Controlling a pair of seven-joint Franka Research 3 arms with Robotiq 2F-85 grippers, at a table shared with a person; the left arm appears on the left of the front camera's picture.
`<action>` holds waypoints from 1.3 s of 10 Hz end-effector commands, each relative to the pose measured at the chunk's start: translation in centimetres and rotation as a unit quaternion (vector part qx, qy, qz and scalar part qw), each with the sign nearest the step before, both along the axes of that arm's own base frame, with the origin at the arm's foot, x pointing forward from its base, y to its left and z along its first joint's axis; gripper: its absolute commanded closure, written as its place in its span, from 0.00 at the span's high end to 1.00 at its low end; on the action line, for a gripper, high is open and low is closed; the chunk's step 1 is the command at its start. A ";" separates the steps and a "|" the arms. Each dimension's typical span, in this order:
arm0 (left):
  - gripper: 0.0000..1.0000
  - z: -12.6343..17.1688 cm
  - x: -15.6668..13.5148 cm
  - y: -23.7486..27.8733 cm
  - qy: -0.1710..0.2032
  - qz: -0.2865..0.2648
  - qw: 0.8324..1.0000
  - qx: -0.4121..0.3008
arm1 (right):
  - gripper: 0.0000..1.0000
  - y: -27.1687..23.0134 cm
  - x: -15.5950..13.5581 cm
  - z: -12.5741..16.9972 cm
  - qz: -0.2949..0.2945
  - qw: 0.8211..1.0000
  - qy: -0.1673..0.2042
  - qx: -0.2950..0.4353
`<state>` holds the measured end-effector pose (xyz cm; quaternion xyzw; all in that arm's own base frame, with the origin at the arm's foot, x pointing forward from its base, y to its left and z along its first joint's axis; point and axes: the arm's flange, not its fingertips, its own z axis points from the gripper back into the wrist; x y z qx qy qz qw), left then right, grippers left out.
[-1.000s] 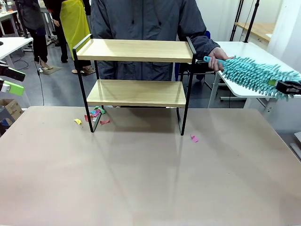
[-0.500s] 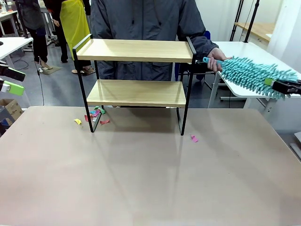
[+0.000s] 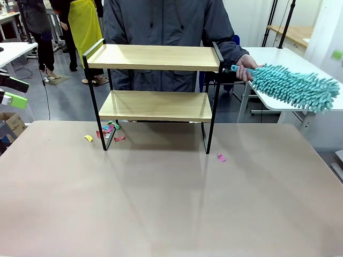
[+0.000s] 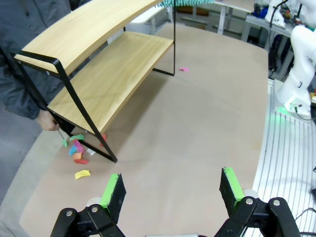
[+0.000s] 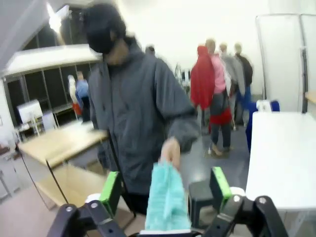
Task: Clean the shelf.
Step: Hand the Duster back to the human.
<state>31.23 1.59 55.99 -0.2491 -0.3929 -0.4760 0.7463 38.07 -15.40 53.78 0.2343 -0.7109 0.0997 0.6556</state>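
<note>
We are facing the table, where the shelf is standing at the far edge, its 2 boards bare. A person's hand is holding a teal duster. Our right gripper is gaping above the duster without gripping it; our left gripper is hanging wide open, holding nothing. Paper scraps are lying by the shelf's leg.

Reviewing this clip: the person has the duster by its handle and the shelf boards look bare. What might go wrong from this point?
1. The right gripper has its jaws open above the teal duster, which the person's hand holds; if the gripper comes back down, the fluffy head may snag on a green pad.
2. Coloured paper scraps lie on the table by the shelf leg, plus a pink one; another sweep could scatter them off the edge.
</note>
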 end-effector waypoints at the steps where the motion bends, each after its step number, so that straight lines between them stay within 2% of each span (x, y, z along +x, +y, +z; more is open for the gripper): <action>1: 1.00 0.0 0.1 0.0 -0.011 -0.008 1.000 -0.011 | 1.00 -1.6 -0.8 2.3 -0.012 0.996 -0.022 0.086; 3: 1.00 0.0 0.1 0.0 -0.011 -0.008 1.000 -0.011 | 1.00 -4.6 -1.5 4.2 -0.040 0.987 -0.026 0.151; 4: 1.00 0.0 0.1 0.0 -0.011 -0.008 1.000 -0.011 | 1.00 -5.6 -1.6 4.2 -0.027 0.987 -0.030 0.158; 5: 1.00 0.0 0.1 0.0 -0.011 -0.008 1.000 -0.011 | 1.00 -5.7 -1.4 6.7 -0.034 0.993 -0.027 0.113; 13: 1.00 0.0 0.1 0.0 -0.011 -0.008 1.000 -0.011 | 1.00 -5.7 -1.4 6.7 -0.034 0.993 -0.027 0.113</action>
